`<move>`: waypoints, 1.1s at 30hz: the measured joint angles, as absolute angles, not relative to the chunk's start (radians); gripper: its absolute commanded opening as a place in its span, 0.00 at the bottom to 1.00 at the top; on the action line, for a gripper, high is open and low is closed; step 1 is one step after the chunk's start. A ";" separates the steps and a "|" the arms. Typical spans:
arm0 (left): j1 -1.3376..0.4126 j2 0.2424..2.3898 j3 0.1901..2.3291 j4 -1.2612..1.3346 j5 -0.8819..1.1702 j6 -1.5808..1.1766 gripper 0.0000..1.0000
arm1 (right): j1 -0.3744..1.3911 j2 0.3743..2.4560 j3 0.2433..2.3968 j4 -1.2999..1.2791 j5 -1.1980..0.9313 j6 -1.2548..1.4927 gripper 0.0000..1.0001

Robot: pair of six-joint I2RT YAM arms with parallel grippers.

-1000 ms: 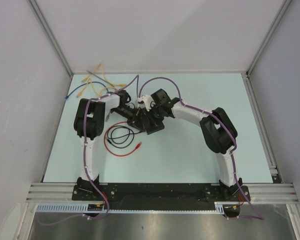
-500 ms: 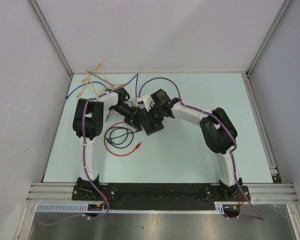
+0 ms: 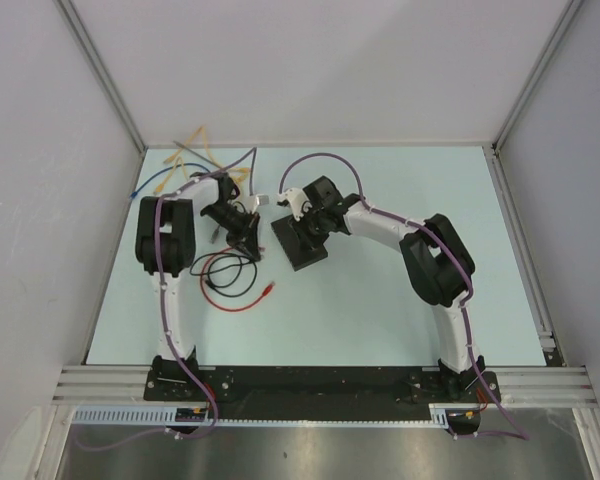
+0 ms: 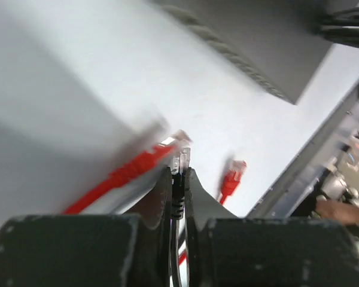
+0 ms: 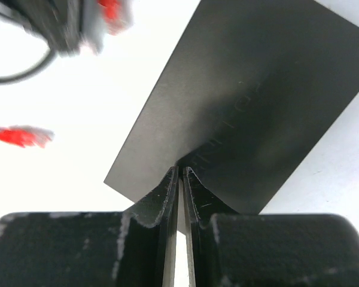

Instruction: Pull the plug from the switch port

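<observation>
Plug (image 4: 180,156) on the black cable (image 4: 177,202) is clamped in the left pincer (image 4: 178,178), clear of the black switch box (image 5: 257,101), which lies flat on the worktop (image 3: 380,310). Right pincer (image 5: 180,173) has its fingers pretty much together, tips on the box's top.

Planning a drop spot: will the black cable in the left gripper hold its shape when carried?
Unlikely: the black cable is thin and loops loosely on the table, so it should flop and trail. It looks light. The left gripper pinches it behind the clear plug, so that end should not droop.
</observation>
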State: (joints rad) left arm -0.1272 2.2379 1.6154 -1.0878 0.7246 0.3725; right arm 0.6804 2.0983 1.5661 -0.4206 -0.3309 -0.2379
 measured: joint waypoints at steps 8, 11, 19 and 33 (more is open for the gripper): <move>-0.070 2.297 1.874 -1.068 0.430 0.304 0.09 | 0.668 2.122 1.599 -0.427 -0.338 -0.237 0.12; -0.070 2.328 1.962 -1.032 0.298 0.258 0.17 | 0.667 2.122 1.601 -0.429 -0.338 -0.237 0.12; -0.063 2.350 2.078 -0.986 0.253 0.212 0.36 | 0.667 2.122 1.601 -0.429 -0.337 -0.238 0.12; -0.091 2.074 2.090 -0.934 0.472 0.225 0.72 | 0.669 2.103 1.600 -0.464 -0.342 -0.241 0.22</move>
